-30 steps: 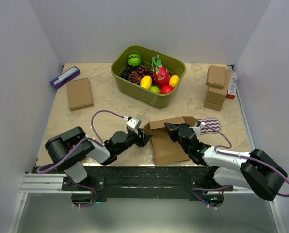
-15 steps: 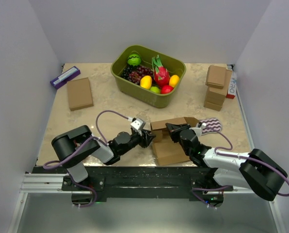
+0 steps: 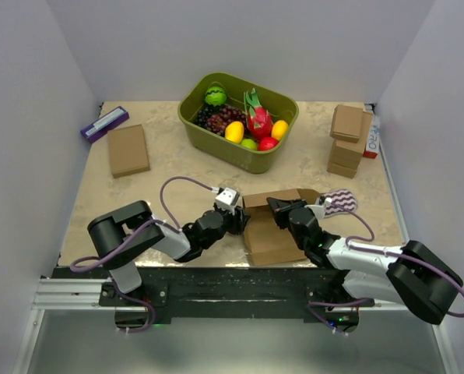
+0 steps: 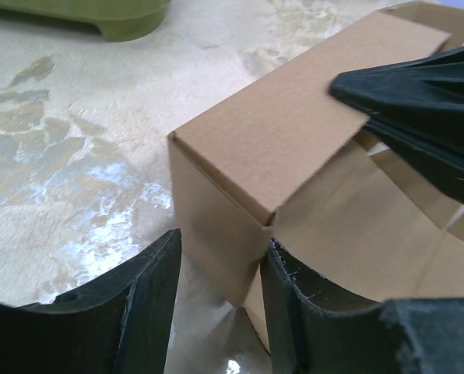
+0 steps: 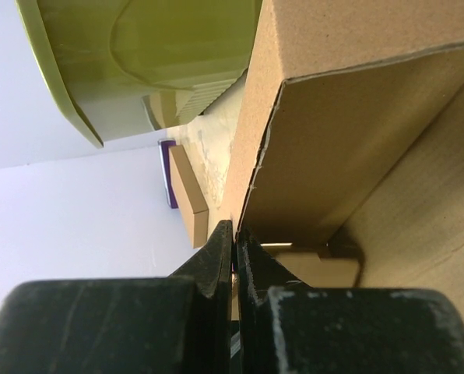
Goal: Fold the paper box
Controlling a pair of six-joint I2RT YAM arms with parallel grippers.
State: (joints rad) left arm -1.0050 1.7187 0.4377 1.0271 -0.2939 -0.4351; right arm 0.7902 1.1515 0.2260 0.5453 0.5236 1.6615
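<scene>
Top external view: the paper box (image 3: 269,234) lies on the table (image 3: 138,195) close to the near edge, right between the two arms. It sits close to the green tub (image 3: 191,117) of fruit behind it. Its long side seems to run from the near edge toward the tub.

The left gripper (image 3: 238,221) is at the box's left far corner, and the box lies to the right of it. In the left wrist view its two fingers (image 4: 150,304) are spread part way. The upright corner of the box stands in the gap between them. I can see a bit of table between one finger and the cardboard, so it is not pinching yet.

The right gripper (image 3: 276,207) reaches in from the right, at the far wall. Its fingers are pressed tight together, and a thin strip of cardboard seems to be caught between them.

Both arms are at the box. I think the next move is for the left fingers to close on that corner wall.

The box is plain brown cardboard. One wall stands up with a flap bent over it. The inside is open and the rest lies flat, so it looks only half folded.
</scene>
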